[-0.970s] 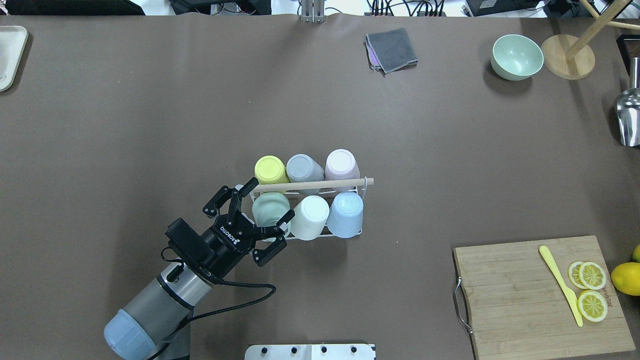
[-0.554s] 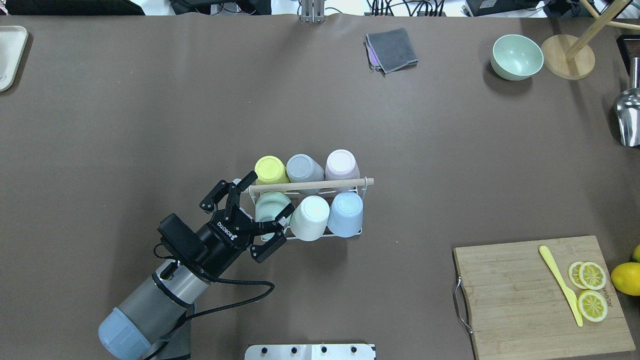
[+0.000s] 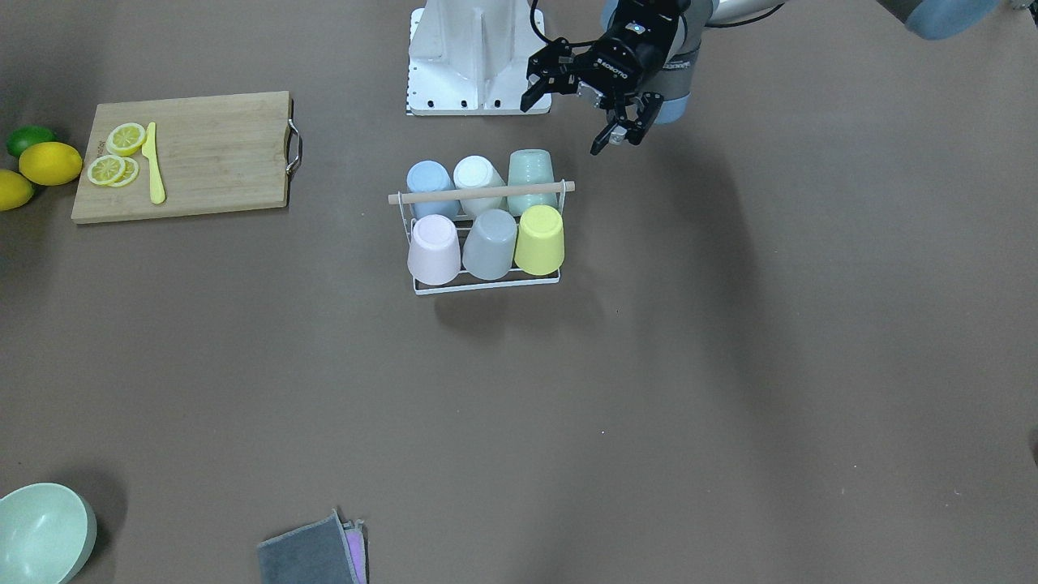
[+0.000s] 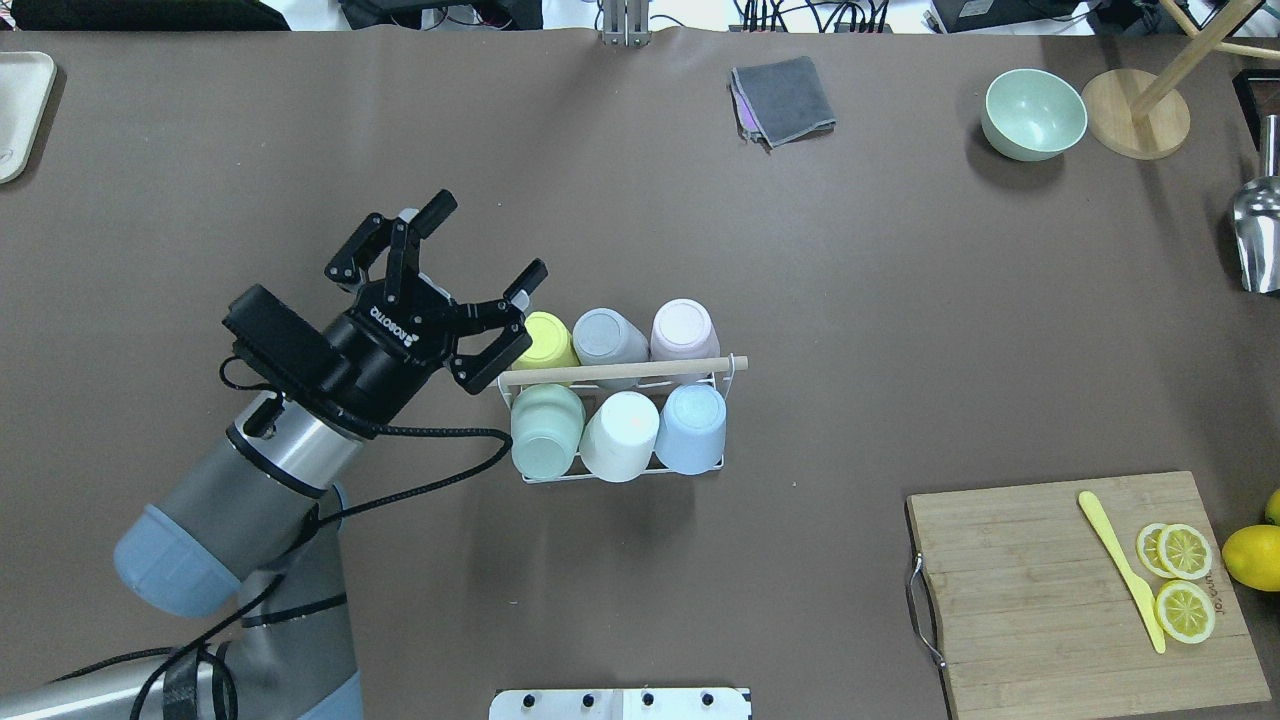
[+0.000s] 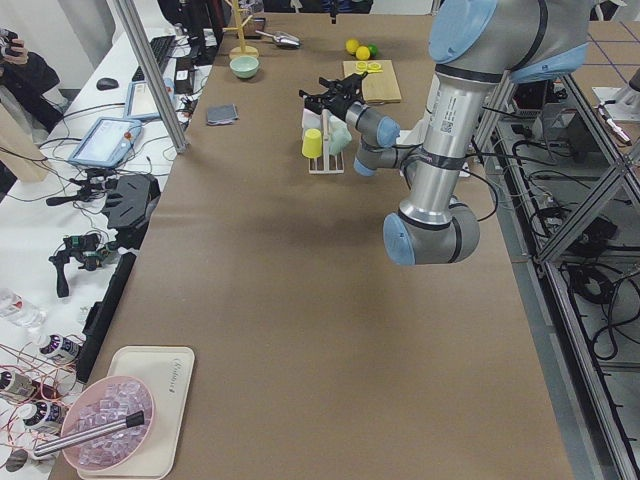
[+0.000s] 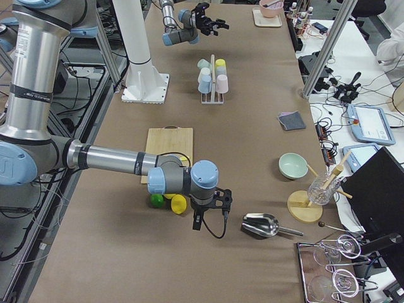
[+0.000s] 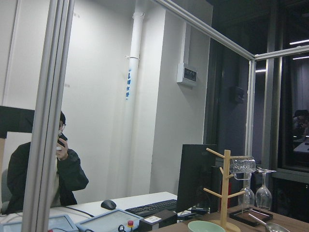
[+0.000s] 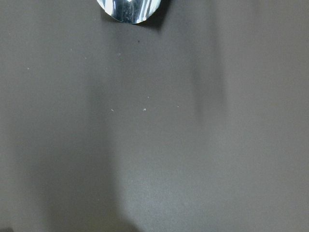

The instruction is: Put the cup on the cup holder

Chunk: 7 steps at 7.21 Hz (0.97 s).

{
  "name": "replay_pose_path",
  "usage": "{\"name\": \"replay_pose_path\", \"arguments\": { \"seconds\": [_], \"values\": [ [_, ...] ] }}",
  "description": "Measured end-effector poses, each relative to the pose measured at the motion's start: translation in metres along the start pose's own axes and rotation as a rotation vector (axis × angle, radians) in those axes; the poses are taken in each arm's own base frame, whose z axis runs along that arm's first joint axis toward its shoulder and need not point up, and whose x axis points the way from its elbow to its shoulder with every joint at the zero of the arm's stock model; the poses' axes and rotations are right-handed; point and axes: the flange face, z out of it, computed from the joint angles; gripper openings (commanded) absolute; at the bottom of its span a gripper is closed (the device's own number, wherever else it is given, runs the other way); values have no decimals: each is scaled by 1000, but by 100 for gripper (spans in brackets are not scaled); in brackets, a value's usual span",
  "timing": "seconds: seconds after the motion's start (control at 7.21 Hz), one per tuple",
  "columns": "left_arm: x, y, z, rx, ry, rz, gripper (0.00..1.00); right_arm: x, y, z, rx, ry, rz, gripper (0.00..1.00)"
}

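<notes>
Brown matting covers the long table (image 4: 300, 150), and near its middle stands the cup holder (image 4: 620, 372), a white wire rack with a pale wooden rod across its top. Six cups sit upside down on it in two rows of three. In the row nearer the robot are the mint-green cup (image 4: 546, 428) at the robot's left end, a white cup (image 4: 620, 434) in the middle and a blue cup (image 4: 692, 428). In the far row are a yellow cup (image 4: 545, 340), a grey cup (image 4: 608, 336) and a pink cup (image 4: 683, 330). The left gripper (image 4: 483, 241) hangs in the air above the table, off the holder's left end, with its fingers spread wide and nothing between them; the side views show it well above the cups and touching none. The right gripper (image 6: 209, 219) shows only in the view from the robot's right, pointing down at the table's far right end just beside a metal scoop (image 6: 260, 224); it is open. On the robot's right lies a wooden cutting board (image 4: 1040, 590) with lemon slices (image 4: 1183, 580) and a yellow knife (image 4: 1120, 570). Farther back are a pale green bowl (image 4: 1035, 112) and a folded grey cloth (image 4: 785, 98).
</notes>
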Motion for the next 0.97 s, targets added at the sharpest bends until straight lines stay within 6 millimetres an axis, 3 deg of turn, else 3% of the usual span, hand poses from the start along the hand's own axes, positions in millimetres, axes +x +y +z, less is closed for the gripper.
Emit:
{"name": "replay_pose_path", "arguments": {
  "seconds": [0.14,0.55,0.69,0.97],
  "values": [
    [-30,-10,19,-60,-2,95,98,-5,-7,-3,8,-2,-2,99],
    [-164,-31,73,-386,-123,311,98,-23,-32,-20,26,-9,-11,99],
    [-197,-28,76,-488,-193,343,98,-26,-35,-25,28,-10,-10,99],
    [-254,-4,59,-725,-327,406,98,-27,-36,-26,28,-16,-8,99]
  ]
}}
